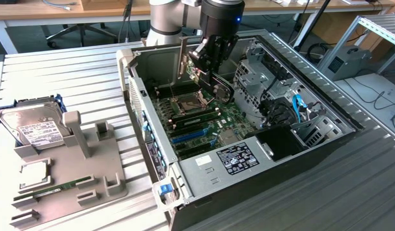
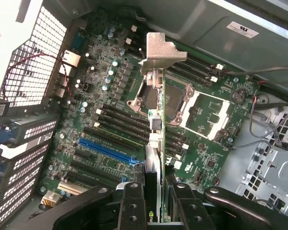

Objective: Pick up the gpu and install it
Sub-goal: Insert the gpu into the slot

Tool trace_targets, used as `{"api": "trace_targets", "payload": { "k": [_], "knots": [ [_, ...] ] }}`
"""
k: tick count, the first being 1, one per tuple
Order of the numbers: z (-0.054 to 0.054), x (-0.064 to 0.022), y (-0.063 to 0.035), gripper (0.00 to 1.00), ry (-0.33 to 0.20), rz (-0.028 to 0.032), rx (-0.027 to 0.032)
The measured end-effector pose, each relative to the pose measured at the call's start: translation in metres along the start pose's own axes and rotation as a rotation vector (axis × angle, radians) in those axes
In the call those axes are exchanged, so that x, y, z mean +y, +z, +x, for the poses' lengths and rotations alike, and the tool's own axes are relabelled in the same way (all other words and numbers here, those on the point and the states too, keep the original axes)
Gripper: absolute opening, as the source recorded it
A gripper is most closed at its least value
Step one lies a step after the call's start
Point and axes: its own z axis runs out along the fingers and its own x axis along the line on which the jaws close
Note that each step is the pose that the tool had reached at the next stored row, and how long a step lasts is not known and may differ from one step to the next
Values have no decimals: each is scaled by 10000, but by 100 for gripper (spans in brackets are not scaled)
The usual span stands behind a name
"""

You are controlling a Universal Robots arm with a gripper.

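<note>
Jaws clenched on the gpu, gripped edge-on with its silver bracket at the far end; held aloft inside the open computer case, over the motherboard by the processor socket, clear of every slot; picked up, installing not yet done; seating judged to need the card edge lined over an expansion slot such as the blue slot, bracket toward the perforated rear wall.
</note>
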Motion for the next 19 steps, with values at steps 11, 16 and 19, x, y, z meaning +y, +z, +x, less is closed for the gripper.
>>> {"api": "trace_targets", "payload": {
  "k": [11,16,19],
  "knots": [
    [0,0,0,26,-181,-4,-8],
    [0,0,0,26,-294,-5,-11],
    [-1,0,0,26,-352,-7,-14]
  ]
}}
